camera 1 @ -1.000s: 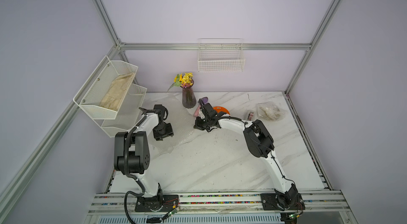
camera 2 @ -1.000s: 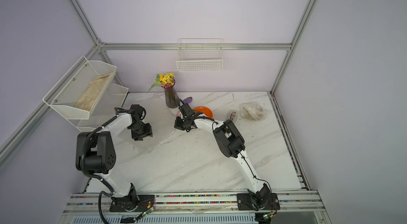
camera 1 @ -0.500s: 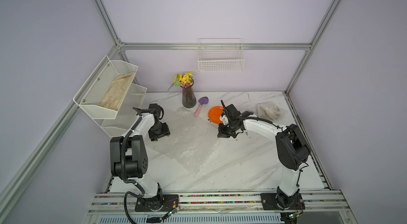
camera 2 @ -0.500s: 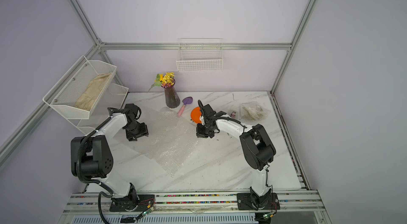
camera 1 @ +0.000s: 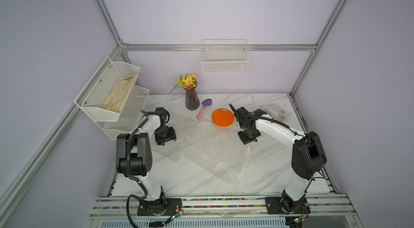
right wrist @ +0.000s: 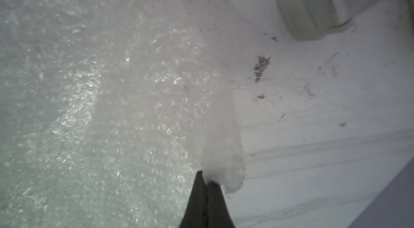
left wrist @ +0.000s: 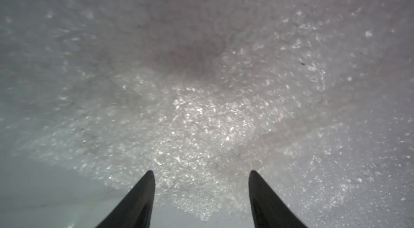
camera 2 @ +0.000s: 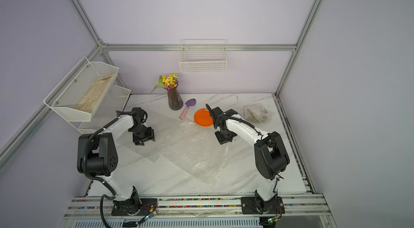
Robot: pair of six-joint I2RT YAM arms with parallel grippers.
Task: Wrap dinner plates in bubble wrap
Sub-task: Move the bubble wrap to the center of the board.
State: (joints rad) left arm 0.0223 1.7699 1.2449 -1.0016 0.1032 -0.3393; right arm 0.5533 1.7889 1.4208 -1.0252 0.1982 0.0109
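I pinch the bubble wrap point(camera 1: 208, 146) by its right edge in the right gripper point(right wrist: 207, 178) to pull it flat on the bench point(camera 1: 268, 171), left gripper point(left wrist: 201, 172) spread-fingered over its left corner ready to grab, orange plate point(camera 1: 223, 117) bare near the back edge.

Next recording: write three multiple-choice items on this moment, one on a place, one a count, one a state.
1. Where is the orange plate? A in the wall basket; B on the table beside the purple trowel; C on the side shelf.
2. How many bare plates show? A one; B two; C three.
3. The right gripper is: A open; B shut on the bubble wrap; C shut on the plate.
Answers: B, it lies by the trowel; A, only the orange one shows; B, closed jaws pinch the wrap's edge.
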